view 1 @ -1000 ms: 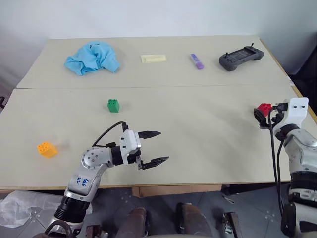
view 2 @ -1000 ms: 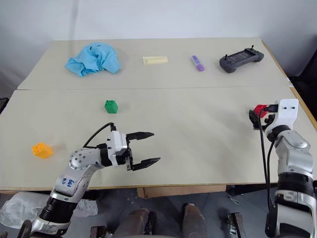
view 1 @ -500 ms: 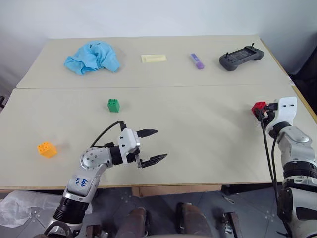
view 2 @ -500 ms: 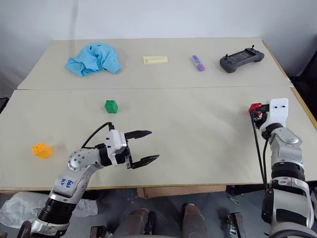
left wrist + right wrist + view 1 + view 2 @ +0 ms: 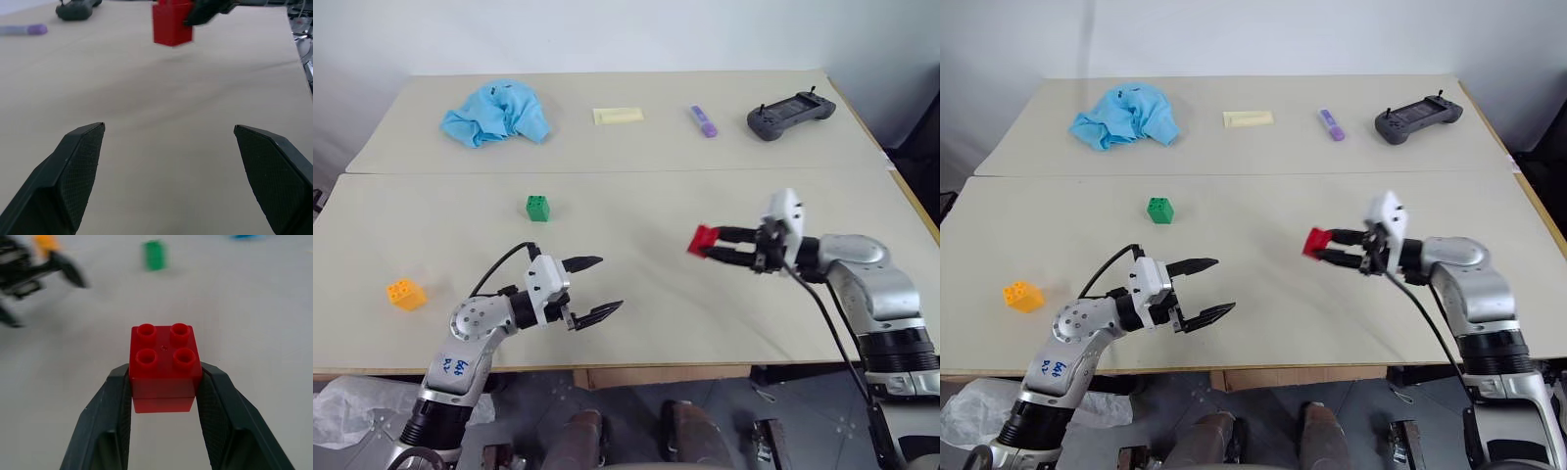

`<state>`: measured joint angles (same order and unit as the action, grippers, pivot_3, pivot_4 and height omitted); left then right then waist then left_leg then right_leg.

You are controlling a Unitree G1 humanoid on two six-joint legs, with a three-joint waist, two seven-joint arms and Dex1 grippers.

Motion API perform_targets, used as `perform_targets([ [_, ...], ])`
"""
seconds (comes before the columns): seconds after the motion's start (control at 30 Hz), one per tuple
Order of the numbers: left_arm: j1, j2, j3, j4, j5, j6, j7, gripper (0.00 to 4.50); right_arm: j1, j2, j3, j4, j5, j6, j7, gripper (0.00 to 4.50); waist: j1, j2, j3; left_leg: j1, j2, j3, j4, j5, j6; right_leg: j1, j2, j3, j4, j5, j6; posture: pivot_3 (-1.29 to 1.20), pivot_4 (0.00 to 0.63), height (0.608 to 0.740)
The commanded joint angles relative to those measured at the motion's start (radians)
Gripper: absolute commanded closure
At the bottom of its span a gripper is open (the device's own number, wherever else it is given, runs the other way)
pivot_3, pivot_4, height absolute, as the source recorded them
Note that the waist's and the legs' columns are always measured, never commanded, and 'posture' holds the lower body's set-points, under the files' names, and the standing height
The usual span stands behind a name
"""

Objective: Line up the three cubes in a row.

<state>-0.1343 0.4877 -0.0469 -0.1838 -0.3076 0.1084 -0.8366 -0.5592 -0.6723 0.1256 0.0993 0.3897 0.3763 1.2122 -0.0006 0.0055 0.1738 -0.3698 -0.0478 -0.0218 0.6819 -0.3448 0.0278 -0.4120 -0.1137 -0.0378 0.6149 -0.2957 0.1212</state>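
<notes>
My right gripper [image 5: 713,244] is shut on the red cube [image 5: 703,239], holding it just above the middle of the near table and pointing left. In the right wrist view the red cube [image 5: 165,367] sits studs-up between the two fingers. The green cube [image 5: 537,207] rests on the table to the left and further back. At the near left of the table lies the orange-yellow cube [image 5: 406,294]. My left gripper [image 5: 609,283] hovers open and empty near the front edge, pointing toward the red cube [image 5: 172,23].
On the far table lie a crumpled blue cloth [image 5: 494,113], a flat pale yellow rectangle [image 5: 618,116], a small purple marker [image 5: 703,120] and a black controller [image 5: 789,114]. A seam [image 5: 607,173] divides the two tabletops.
My right gripper has swung from the table's right edge to the middle, carrying the red cube, and now points left. My left gripper has shifted slightly left, still open.
</notes>
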Motion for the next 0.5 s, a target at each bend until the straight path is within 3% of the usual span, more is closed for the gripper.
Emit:
perform_targets([
  [0.03,0.012,0.006,0.016,-0.032,-0.007,-0.012,0.003,0.0,-0.038,0.039,0.066,0.098,-0.075,-0.094,0.045,3.04,0.003,0.0,0.0,0.0,0.0,0.0,0.0,0.0,0.0,0.0,0.0,-0.001,0.0,0.0,0.0,0.0,0.15,0.74],
  [0.33,0.057,0.011,0.043,-0.065,-0.008,-0.009,0.034,0.0,-0.068,0.069,0.103,0.296,-0.144,-0.259,0.143,3.04,0.001,0.0,0.0,-0.001,-0.001,-0.003,0.0,0.0,0.001,0.001,-0.001,-0.004,-0.002,0.0,0.0,0.0,0.15,0.74],
  [0.5,0.091,0.019,0.062,-0.088,-0.007,-0.004,0.047,0.0,-0.106,0.091,0.1,0.412,-0.173,-0.351,0.174,1.42,0.0,0.0,0.0,-0.001,-0.002,-0.004,0.0,0.0,0.0,0.002,-0.001,-0.005,-0.003,0.0,0.0,0.0,0.15,0.74],
])
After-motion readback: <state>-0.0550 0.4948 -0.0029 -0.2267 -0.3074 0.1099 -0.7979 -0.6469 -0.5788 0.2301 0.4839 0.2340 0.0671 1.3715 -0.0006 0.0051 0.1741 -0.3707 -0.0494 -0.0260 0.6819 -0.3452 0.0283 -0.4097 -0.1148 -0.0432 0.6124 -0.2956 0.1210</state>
